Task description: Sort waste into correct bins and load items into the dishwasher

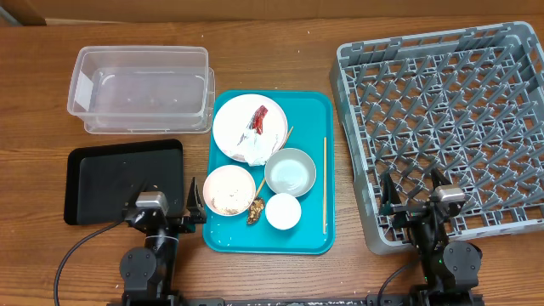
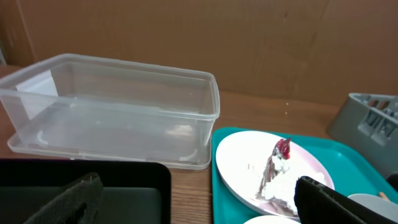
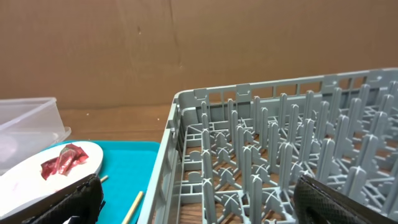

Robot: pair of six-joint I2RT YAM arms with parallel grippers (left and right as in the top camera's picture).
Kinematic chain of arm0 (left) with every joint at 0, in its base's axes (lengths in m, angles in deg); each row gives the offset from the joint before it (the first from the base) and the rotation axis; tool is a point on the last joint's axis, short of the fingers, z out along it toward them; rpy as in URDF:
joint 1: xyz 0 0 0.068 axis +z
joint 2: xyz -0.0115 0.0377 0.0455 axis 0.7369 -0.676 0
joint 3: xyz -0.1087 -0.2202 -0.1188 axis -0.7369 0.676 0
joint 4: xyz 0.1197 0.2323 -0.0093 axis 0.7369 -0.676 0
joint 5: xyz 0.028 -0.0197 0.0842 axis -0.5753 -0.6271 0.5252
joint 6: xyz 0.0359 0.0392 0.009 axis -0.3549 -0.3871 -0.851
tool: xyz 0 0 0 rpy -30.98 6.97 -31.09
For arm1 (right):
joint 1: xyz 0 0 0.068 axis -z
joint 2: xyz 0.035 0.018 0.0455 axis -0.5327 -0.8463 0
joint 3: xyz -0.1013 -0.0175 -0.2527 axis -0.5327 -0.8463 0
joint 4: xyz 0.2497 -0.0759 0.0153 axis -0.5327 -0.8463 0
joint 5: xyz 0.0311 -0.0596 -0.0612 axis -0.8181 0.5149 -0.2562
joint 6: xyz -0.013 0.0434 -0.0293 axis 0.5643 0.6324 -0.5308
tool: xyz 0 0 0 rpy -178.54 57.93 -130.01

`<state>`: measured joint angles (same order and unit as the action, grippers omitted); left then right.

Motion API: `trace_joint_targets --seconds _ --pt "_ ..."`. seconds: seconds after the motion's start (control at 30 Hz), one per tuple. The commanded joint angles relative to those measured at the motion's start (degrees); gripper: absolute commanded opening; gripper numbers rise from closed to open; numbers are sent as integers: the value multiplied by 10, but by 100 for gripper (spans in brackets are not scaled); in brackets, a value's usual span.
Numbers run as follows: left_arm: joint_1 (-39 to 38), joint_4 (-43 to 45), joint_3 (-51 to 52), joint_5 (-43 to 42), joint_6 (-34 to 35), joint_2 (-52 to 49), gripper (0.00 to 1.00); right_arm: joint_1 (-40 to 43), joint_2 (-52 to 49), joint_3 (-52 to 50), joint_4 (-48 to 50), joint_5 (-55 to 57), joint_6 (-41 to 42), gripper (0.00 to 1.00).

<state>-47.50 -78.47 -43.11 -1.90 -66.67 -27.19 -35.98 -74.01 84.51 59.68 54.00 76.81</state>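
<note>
A white plate [image 1: 238, 136] on the teal tray holds a crumpled napkin with a red wrapper scrap [image 1: 258, 119]; it also shows in the left wrist view [image 2: 280, 168]. A whitish bowl with rice [image 1: 228, 189], a grey-green bowl [image 1: 291, 172], a white cup [image 1: 283, 212] and a brown lump [image 1: 255, 211] sit near the tray's front. A chopstick [image 1: 324, 183] lies along its right side. The clear tub [image 1: 140, 89] and black tray [image 1: 119, 174] lie at the left. The grey dish rack [image 1: 450, 110] stands at the right. My left gripper [image 1: 163, 212] is open by the black tray. My right gripper [image 1: 412, 204] is open over the rack's front edge.
The teal tray [image 1: 316, 238] lies between the black tray and the dish rack. A brown cardboard wall [image 2: 186, 37] stands behind the table. Both arm bases sit at the table's front edge.
</note>
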Motion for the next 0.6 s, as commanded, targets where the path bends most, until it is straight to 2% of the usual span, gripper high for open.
trace_joint_targets --seconds 0.0,0.17,0.27,0.4,0.57 --pt "-4 0 -10 -10 44 -3 100 -2 6 0 0 16 58 100" --pt "-4 -10 -45 -31 51 -17 100 -2 -10 22 -14 18 115 100" --pt "-4 -37 -87 -31 50 -59 100 -2 -36 60 -31 17 132 100" --pt "-4 -60 -152 -46 42 -150 100 -2 -91 139 -88 16 133 100" --pt "-4 -97 -257 -113 17 -302 100 -2 -190 255 -192 8 133 100"
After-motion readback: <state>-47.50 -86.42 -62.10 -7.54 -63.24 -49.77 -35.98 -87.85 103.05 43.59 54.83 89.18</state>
